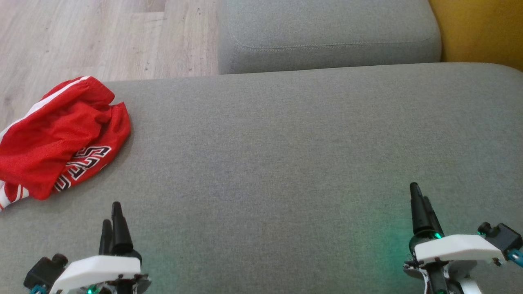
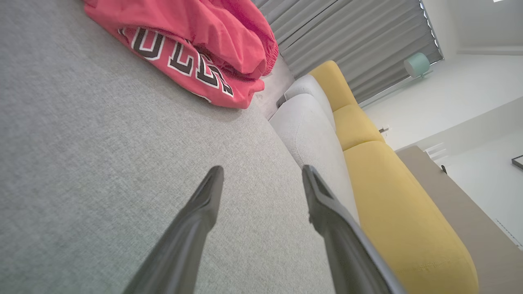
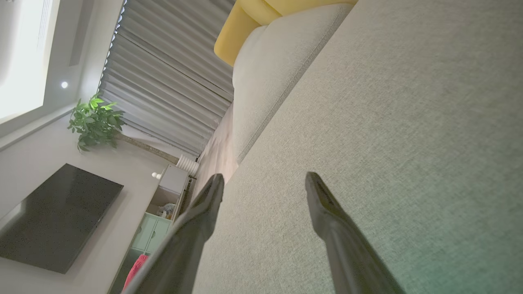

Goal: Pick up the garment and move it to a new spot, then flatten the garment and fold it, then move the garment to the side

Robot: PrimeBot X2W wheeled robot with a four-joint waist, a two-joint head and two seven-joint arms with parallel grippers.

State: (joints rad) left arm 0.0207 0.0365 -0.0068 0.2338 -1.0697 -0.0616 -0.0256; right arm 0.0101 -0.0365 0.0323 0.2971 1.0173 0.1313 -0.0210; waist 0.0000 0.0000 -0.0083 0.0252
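The garment is a crumpled red jersey piece with white stripes and black-and-white lettering, lying at the far left edge of the grey sofa seat. My left gripper hovers open at the lower left, a short way in front of the garment and apart from it. In the left wrist view the garment lies beyond the open left gripper. At the lower right, far from the garment, my right gripper is open over bare fabric; the right wrist view shows the right gripper with nothing between its fingers.
A second grey cushion stands beyond the seat, with a yellow cushion at the far right. Wooden floor lies past the seat's left edge. The right wrist view shows curtains, a plant and a dark screen.
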